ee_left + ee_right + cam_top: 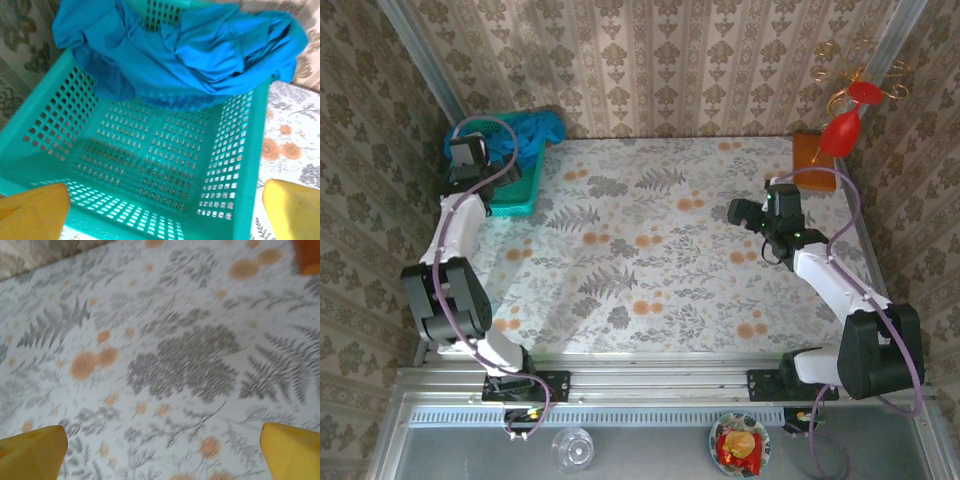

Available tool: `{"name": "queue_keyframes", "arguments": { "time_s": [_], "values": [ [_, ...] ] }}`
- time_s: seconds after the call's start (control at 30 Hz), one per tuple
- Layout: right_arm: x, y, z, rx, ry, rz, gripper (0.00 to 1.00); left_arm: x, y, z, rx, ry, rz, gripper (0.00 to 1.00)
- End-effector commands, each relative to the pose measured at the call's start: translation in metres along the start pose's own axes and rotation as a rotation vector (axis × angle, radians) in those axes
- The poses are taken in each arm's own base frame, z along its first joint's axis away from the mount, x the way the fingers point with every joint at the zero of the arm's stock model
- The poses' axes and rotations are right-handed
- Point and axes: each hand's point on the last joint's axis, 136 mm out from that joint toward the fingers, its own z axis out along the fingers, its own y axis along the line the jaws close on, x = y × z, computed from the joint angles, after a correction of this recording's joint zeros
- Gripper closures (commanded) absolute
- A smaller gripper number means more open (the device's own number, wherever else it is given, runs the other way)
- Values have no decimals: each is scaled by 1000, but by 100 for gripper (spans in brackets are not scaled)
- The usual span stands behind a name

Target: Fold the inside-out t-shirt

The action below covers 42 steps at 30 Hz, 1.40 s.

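My left gripper point(162, 212) and right gripper point(162, 450) gape open; left should reach to twelve o'clock, pinching a thick t-shirt point(190, 60) fold in the basket point(45, 130)

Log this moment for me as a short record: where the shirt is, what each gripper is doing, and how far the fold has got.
t-shirt: crumpled in a heap at the far end of the basket, spilling over its rim
basket: teal mesh, at the far left corner of the table
left gripper: open, above the basket, holding nothing
right gripper: open, over bare tablecloth on the right side, holding nothing
fold progress: not started; the t-shirt is not yet laid out on the table
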Motion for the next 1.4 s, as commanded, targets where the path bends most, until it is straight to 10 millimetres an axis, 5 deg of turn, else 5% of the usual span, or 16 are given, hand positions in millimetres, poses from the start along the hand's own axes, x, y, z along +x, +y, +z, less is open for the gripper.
{"name": "queue_keyframes", "arguments": {
  "time_s": [0.0,0.6,1.03,1.23,1.37],
  "values": [
    [7,15,-13,-26,36,39,0,5,-1,17,43,86,-70,0],
    [5,49,-26,-85,48,88,0,-21,15,155,128,78,-503,11],
    [-8,62,-30,-113,53,91,0,-39,0,209,197,81,-599,19],
    [-15,61,-42,-115,25,99,0,-45,-8,219,253,87,-613,60],
    [-23,60,-52,-113,-2,95,0,-61,-19,205,317,67,-588,91]
  ]
}}
